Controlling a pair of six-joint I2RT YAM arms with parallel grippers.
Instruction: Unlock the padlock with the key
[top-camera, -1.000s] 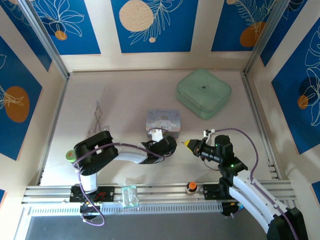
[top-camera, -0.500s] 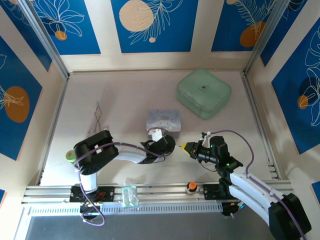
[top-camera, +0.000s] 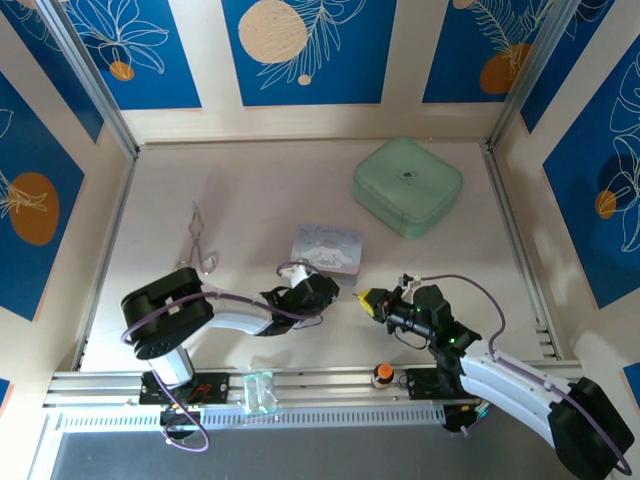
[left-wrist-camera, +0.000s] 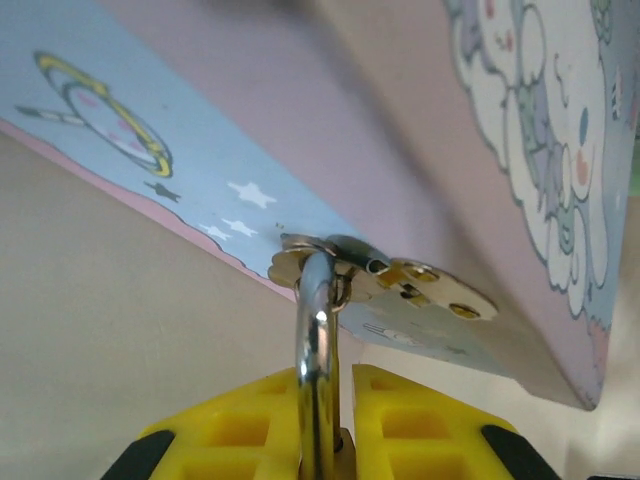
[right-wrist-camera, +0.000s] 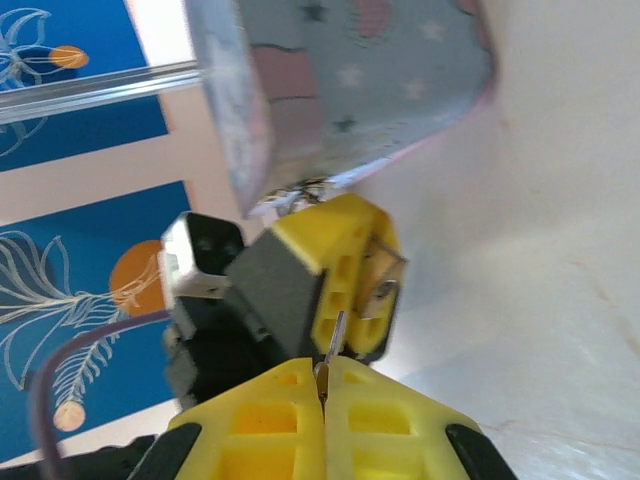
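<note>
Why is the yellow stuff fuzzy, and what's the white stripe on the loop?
Left wrist view: the yellow fingers sit near the lens, so they blur; the stripe is glare on the padlock shackle. Right wrist view: the tin looks smeared.

Items I see. Between my left gripper's (left-wrist-camera: 322, 395) matt yellow moulded-plastic fingers (left-wrist-camera: 230, 430): tiny silver-shackled padlock (left-wrist-camera: 316, 330), the shackle mirror-polished metal. Just beyond those fingertips: pastel-printed blue tin box (left-wrist-camera: 430, 130), smooth satin paint; shiny gold-metal hasp (left-wrist-camera: 425, 285). Between my right gripper's (right-wrist-camera: 325, 375) fingers: thin pale metal key (right-wrist-camera: 335, 335), dull sheen.

Left pincer (left-wrist-camera: 325, 415) clamps the padlock (left-wrist-camera: 316, 340) body, its shackle hooked through the tin's (left-wrist-camera: 400, 150) hasp (left-wrist-camera: 425, 285)
</note>
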